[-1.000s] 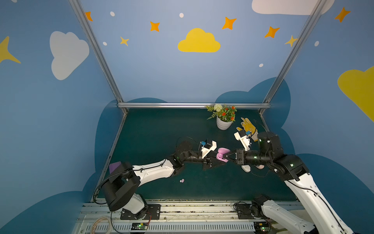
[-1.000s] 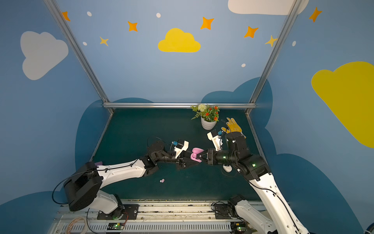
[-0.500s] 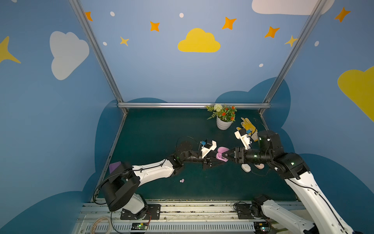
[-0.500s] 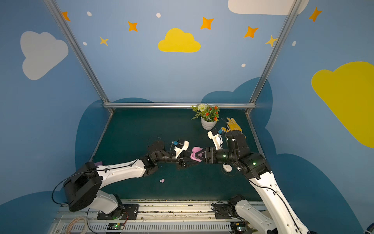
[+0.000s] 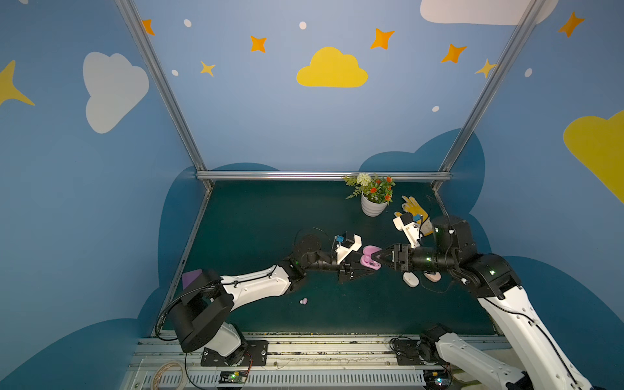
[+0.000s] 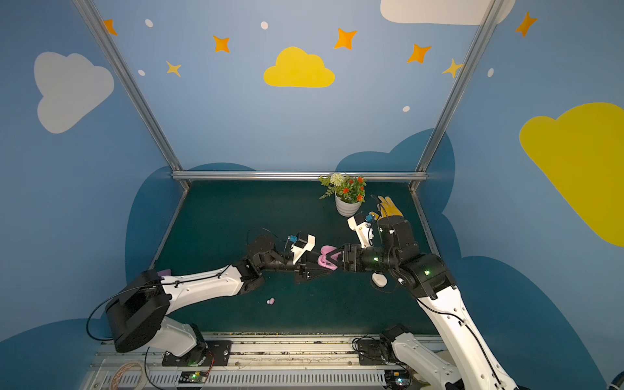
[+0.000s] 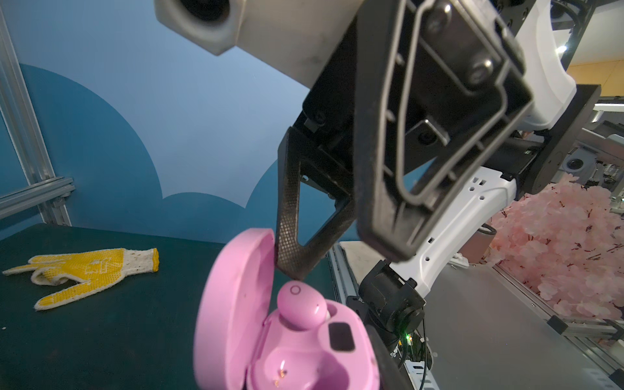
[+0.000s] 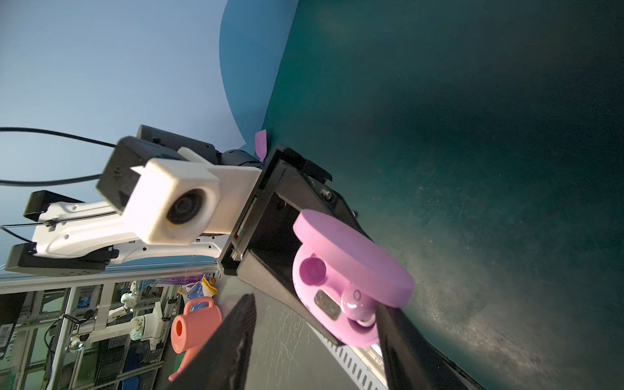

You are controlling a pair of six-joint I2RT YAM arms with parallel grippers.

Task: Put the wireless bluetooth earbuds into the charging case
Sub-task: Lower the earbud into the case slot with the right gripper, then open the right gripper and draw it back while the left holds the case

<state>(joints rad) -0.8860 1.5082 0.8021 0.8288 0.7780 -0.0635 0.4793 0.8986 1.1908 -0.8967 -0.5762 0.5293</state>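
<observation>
cases: three showing. The pink case (image 7: 236,320) is hanging open off the table (image 5: 253,219). The white case (image 5: 410,279) and peach case (image 5: 433,277) are lying on the table under the right arm.
buds: two showing. One pink bud (image 7: 300,309) is sitting in a pink case socket and sticking up. One loose bud is lying near the left arm, well apart from the cases.
left fingers (image 8: 266,263): clamping the pink case base.
right fingers (image 7: 290,236): standing apart, one tip just beside the pink bud, gripping nothing.
around: glove (image 7: 91,270) and flower pot (image 5: 373,206) are sitting at the back right.
in the way: the right arm is covering part of the peach case.
</observation>
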